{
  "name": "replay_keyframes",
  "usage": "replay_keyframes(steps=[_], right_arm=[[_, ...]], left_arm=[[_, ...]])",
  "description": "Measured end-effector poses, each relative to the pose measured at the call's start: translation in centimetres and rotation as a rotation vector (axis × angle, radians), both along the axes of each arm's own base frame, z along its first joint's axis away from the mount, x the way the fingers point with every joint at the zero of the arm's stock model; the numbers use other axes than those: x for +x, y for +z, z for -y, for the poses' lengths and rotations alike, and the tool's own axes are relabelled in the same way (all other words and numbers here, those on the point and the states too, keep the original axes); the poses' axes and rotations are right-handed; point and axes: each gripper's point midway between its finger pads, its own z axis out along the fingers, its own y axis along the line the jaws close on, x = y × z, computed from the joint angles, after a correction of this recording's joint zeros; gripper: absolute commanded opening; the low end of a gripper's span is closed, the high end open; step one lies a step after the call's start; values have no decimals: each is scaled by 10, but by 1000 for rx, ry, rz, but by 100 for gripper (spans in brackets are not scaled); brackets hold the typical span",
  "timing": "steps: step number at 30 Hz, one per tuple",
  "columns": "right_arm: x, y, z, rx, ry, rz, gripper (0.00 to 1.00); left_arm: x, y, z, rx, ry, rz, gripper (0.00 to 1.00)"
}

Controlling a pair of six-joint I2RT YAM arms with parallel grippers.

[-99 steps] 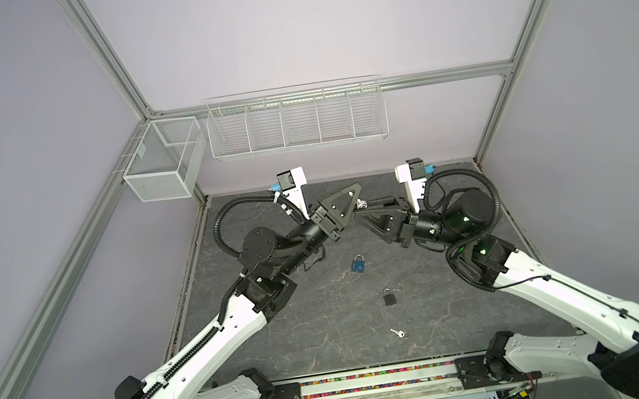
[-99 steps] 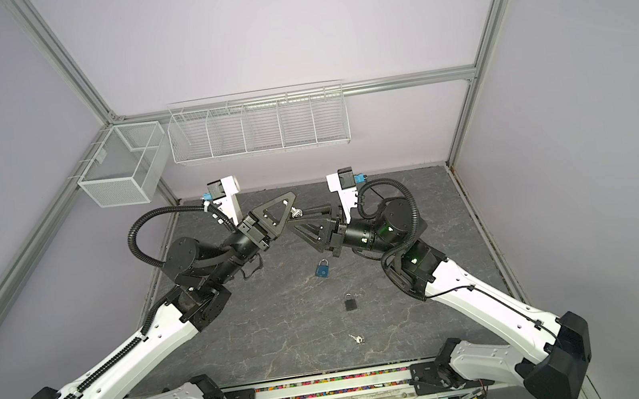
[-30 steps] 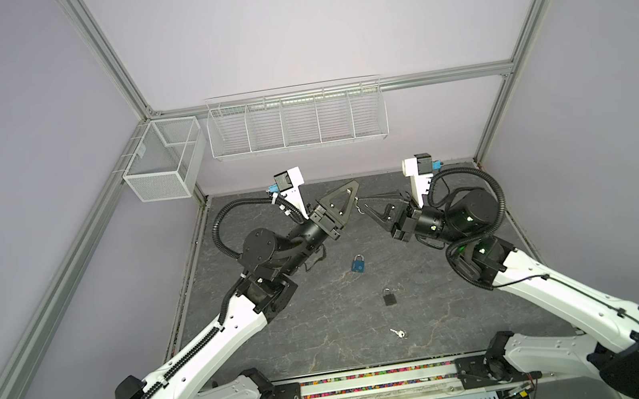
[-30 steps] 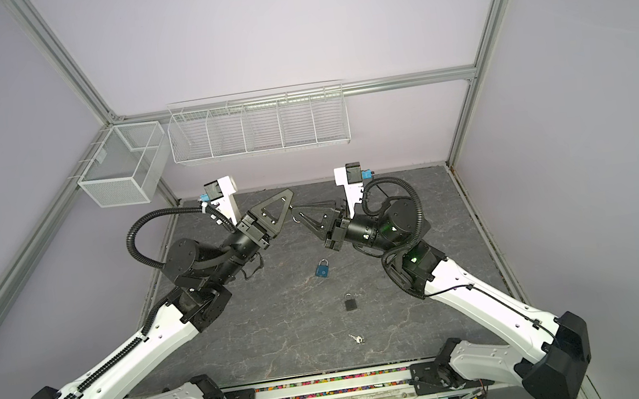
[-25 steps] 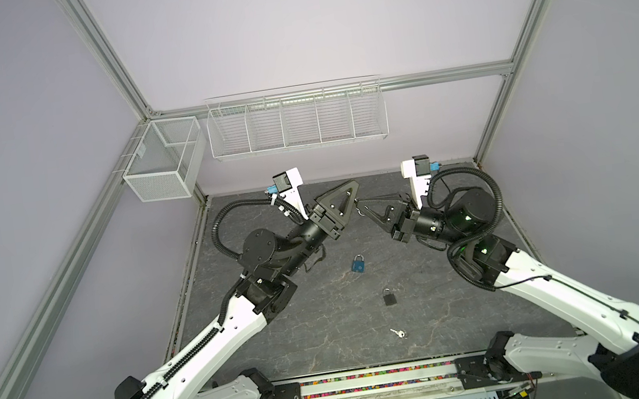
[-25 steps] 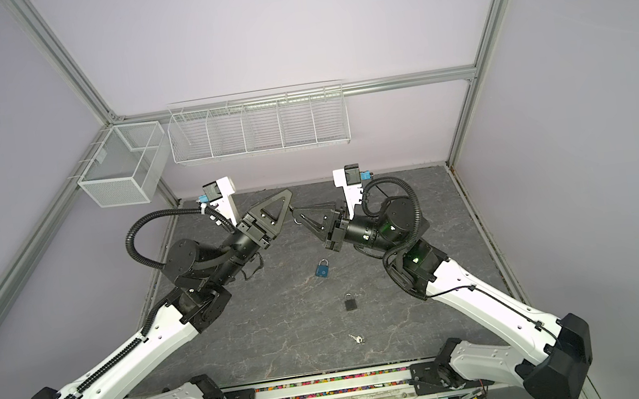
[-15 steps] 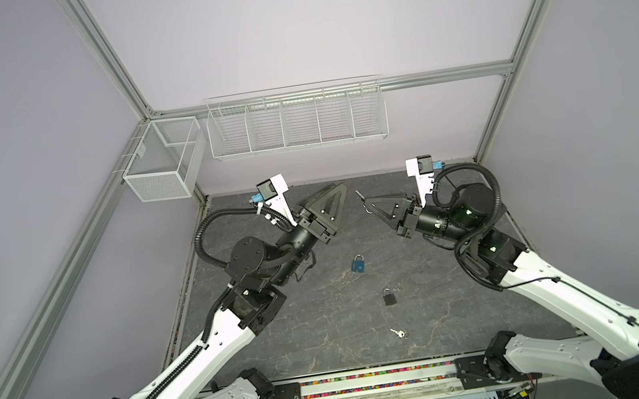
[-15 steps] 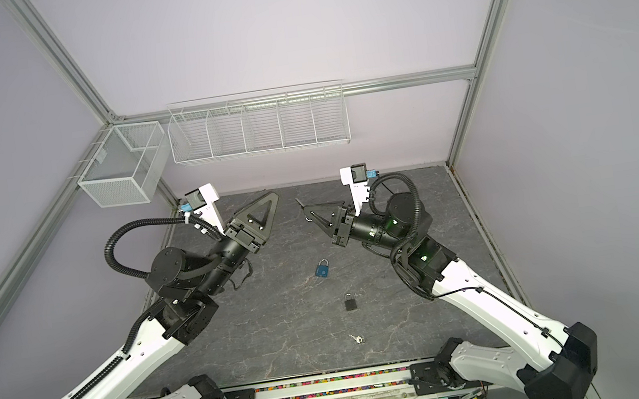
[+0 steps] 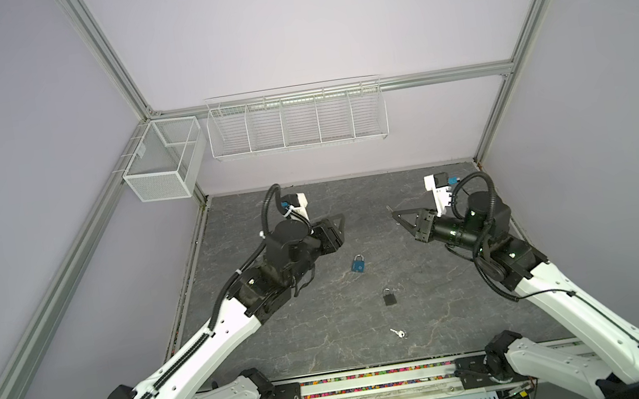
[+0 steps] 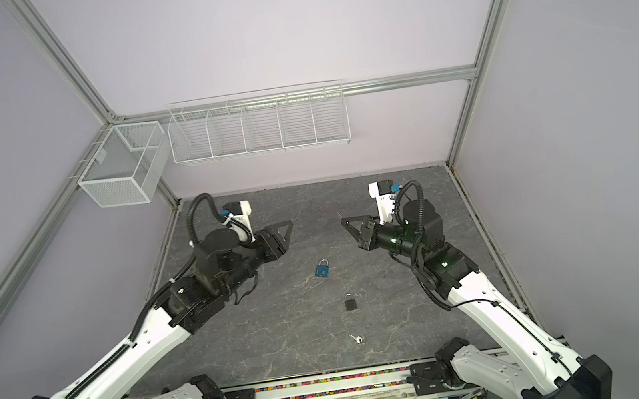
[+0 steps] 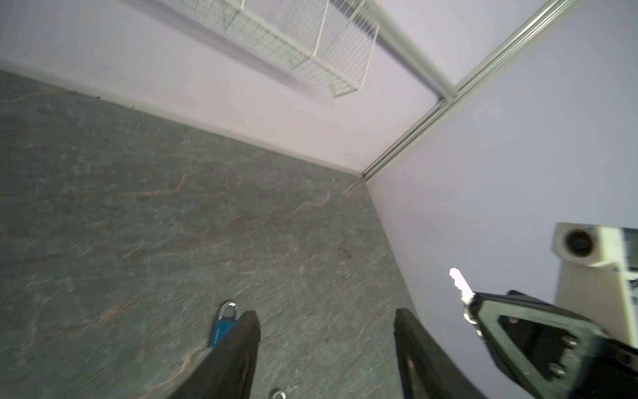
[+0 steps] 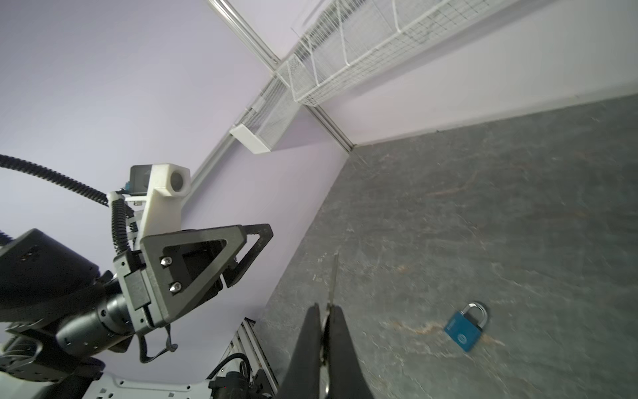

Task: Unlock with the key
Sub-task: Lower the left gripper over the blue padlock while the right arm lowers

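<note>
Key (image 11: 459, 281): small, silver, bright notched blade sticking out past fingertips of right hand (image 12: 324, 311), which is clamped on it; held in air over rear of tabletop (image 9: 306, 336). Left hand (image 11: 326, 316): fingers spread, nothing between.
Keys: two. Second key (image 9: 399, 333) lies flat near front edge.
Padlocks: two. Blue padlock (image 9: 358, 264) mid-tabletop, silver shackle; black padlock (image 9: 389, 297) nearer front.
</note>
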Motion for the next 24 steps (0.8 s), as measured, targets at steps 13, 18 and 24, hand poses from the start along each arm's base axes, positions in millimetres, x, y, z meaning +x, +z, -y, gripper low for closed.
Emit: replay_keyframes(steps=[13,18,24], right_arm=[[7,-84,46,-115,-152,-208,6],[6,-81,47,-112,-155,-200,6],[6,-78,49,-107,-160,-191,6]], left_arm=[[17,-188,66,671,-138,-345,65],[29,-231,77,820,-160,-416,75],[33,-267,77,933,-171,-486,73]])
